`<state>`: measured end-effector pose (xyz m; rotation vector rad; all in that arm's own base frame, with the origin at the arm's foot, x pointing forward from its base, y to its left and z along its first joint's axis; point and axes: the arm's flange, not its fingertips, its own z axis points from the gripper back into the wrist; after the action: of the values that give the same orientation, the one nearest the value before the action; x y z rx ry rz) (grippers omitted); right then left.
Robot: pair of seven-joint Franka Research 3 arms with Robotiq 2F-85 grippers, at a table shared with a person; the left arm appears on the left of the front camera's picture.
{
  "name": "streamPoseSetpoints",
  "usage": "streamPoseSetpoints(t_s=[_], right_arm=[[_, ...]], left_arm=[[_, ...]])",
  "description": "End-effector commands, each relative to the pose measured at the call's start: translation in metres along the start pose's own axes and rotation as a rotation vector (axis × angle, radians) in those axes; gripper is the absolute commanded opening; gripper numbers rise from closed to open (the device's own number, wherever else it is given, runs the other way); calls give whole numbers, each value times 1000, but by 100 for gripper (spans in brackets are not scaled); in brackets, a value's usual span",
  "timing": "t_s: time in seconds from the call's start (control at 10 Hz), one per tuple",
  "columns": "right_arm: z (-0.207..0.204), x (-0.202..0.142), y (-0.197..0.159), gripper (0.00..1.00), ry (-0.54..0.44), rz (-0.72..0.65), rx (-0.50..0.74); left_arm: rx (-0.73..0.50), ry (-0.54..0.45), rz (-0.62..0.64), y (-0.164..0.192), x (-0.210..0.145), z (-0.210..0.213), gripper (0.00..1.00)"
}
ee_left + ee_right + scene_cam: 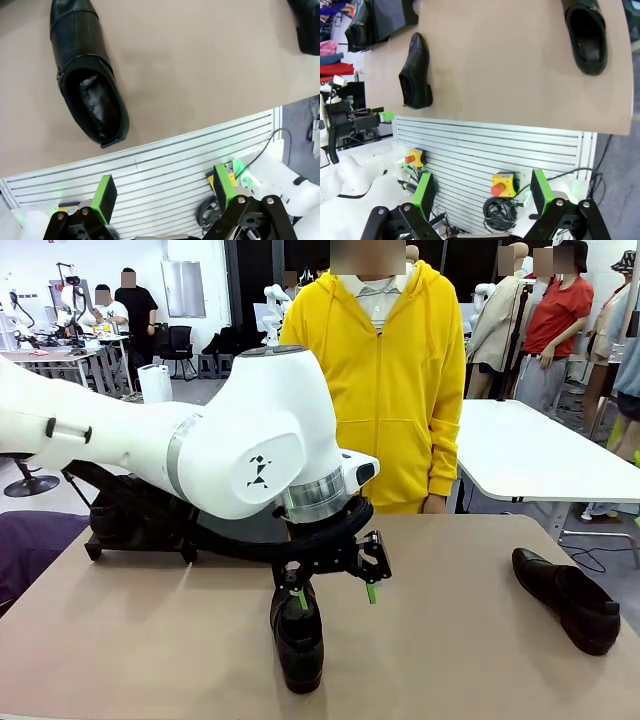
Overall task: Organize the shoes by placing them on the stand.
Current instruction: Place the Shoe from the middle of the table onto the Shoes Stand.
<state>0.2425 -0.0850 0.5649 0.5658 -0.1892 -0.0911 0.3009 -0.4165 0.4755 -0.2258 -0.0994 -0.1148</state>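
A glossy black shoe (298, 635) lies near the table's front edge, heel toward me. My left gripper (336, 596) hangs open just above its heel end, nothing between the green pads. In the left wrist view that shoe (90, 85) sits up and left of the open left gripper (165, 192). A second shoe (565, 598) rests at the right side of the table. The black stand (140, 525) sits at the back left, partly hidden by my left arm. In the right wrist view the open right gripper (482, 192) is off the table's front edge; both shoes (415, 72) (587, 32) and the stand (390, 17) show.
A person in a yellow hoodie (390, 370) stands at the far edge of the table. Another dark shoe (359, 29) lies at the stand's end. Below the front edge are a slatted panel (485, 145) and emergency buttons (502, 184). A white table (540, 455) stands behind right.
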Motion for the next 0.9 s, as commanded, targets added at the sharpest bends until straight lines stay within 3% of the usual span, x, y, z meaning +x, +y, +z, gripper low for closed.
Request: streamPoseSetpoints(t_s=[0.0, 0.2, 0.8], right_arm=[[1, 1, -1, 100, 3, 20, 21], [1, 1, -1, 100, 3, 20, 21], [1, 1, -1, 100, 3, 20, 21]], left_arm=[[64, -48, 16, 4, 19, -29, 100], [149, -144, 106, 11, 38, -50, 100], [201, -98, 194, 21, 58, -115, 100]])
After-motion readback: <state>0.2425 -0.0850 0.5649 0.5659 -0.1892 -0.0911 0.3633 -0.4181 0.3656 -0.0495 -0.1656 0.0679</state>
